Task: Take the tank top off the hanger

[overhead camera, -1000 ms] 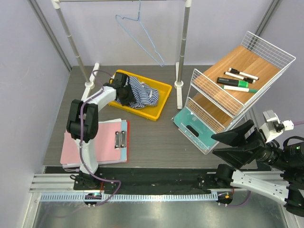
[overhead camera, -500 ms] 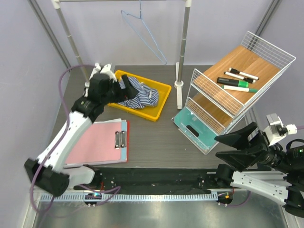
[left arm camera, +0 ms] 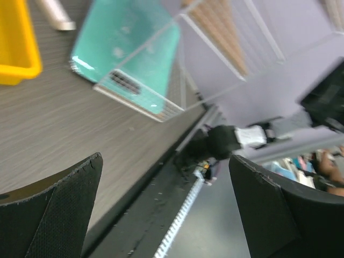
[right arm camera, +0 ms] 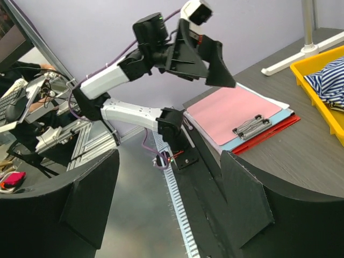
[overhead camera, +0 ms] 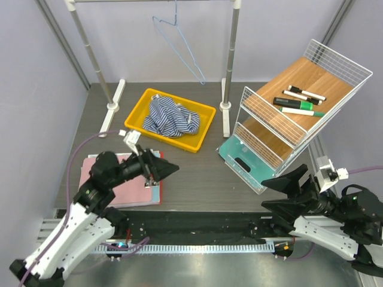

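From my station, the tank top [overhead camera: 172,118] lay crumpled in the yellow tray [overhead camera: 164,139] toward the back of the tabletop [overhead camera: 197,173], fully off the hanger [overhead camera: 178,27]. The hanger hung bare by its hook from the top bar of the grey rack [overhead camera: 231,54], above and behind the tray. Neither arm was touching either one.

The left end effector [overhead camera: 169,170] was raised over the right edge of a clipboard [right arm camera: 226,110] with pink paper, well short of the tray. On its wrist view the two fingers [left arm camera: 64,199] stood wide apart with nothing between them, looking out over bare tabletop toward a teal tray [left arm camera: 129,48].

The right end effector [overhead camera: 270,194] was raised near the front right edge of the tabletop, beside the tilted white wire shelf [overhead camera: 341,60], which carried a few markers [overhead camera: 299,98] on its upper wooden board. Its fingers [right arm camera: 244,188] were also spread apart and empty, pointing across toward the left arm. One corner of the yellow tray and a bit of striped cloth showed at the right edge of that view.
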